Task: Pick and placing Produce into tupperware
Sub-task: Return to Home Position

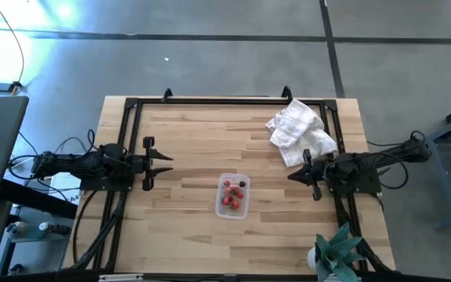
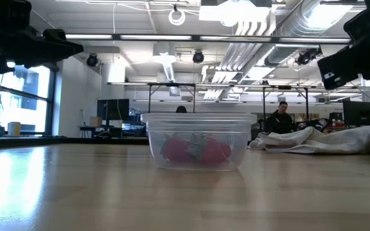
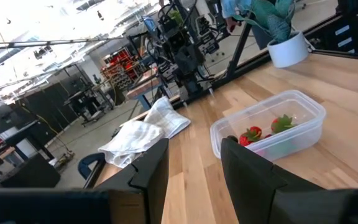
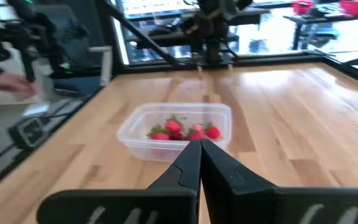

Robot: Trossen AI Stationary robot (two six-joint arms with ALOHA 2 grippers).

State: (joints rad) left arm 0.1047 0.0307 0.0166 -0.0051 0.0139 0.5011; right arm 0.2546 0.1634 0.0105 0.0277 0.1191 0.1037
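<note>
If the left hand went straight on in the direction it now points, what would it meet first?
Probably the right hand, which faces it. The container lies to one side of that line, so the left hand would likely pass it, though depth is unclear.

A grey concrete floor (image 1: 233, 55) is seen around the bench (image 1: 171, 235). Beyond it, ceiling ducts (image 2: 281, 19) and a tall window (image 2: 27, 106) are shown.

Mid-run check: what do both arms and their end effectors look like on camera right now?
Both are black. The left arm and right arm are slim jointed links with black cables running off them. The left end effector and right end effector each carry two flat, tapered dark fingers. No markings are visible.
</note>
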